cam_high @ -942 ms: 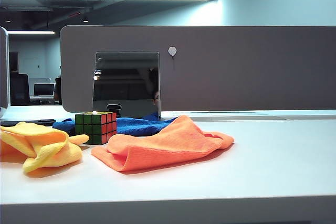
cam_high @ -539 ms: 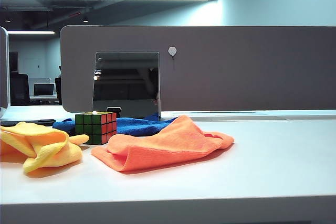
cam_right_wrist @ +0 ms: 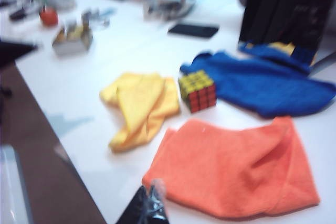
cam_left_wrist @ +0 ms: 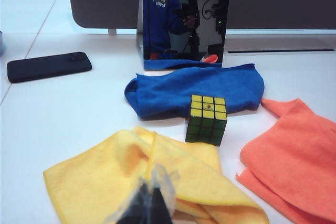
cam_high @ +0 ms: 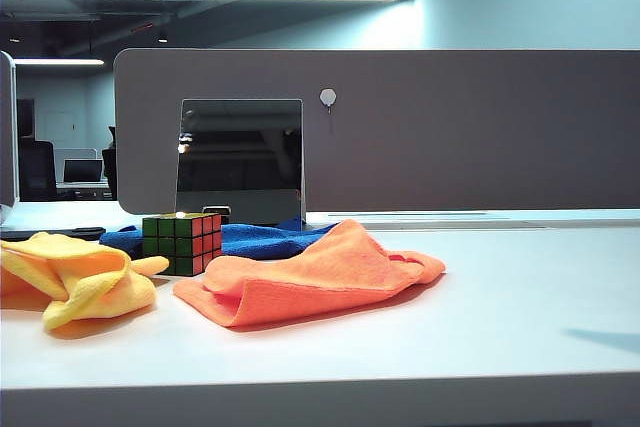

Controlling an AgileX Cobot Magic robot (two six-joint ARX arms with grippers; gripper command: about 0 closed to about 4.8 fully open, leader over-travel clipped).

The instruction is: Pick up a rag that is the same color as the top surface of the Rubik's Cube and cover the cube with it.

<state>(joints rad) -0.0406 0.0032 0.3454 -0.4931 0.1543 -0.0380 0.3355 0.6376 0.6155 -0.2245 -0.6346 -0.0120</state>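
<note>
White tabletop (cam_high: pixel 520 317) in an office, grey partition (cam_high: pixel 450 127) behind with a mirror panel (cam_high: pixel 240 159) leaning on it. Exterior view shows no arms at all, only a faint shadow at the right edge; the yellow rag (cam_high: pixel 75 279) is cut off at its left edge, and the blue cloth (cam_high: pixel 265 237) is mostly hidden behind the Rubik's Cube (cam_high: pixel 183 243) and the orange cloth (cam_high: pixel 310 277). Cube top barely visible there; left wrist view shows it yellow (cam_left_wrist: pixel 207 119), small dark mark on the centre sticker, unreadable. Cube stands just beside the rag (cam_left_wrist: pixel 152 179), in front of the blue cloth (cam_left_wrist: pixel 197 88), with the orange cloth (cam_left_wrist: pixel 294 156) to its side, apart. Left claw (cam_left_wrist: pixel 149 208) blurred and cropped at the frame edge, jaws together, nothing held, over the rag. Right claw (cam_right_wrist: pixel 148 208) also blurred and cropped, jaws together, near the orange cloth (cam_right_wrist: pixel 236 169) edge. All views show a black phone (cam_left_wrist: pixel 49 66). Mirror reflects a person in a blue top with yellow print, illegible. Right wrist view is soft overall; clutter at the far end unidentifiable.
</note>
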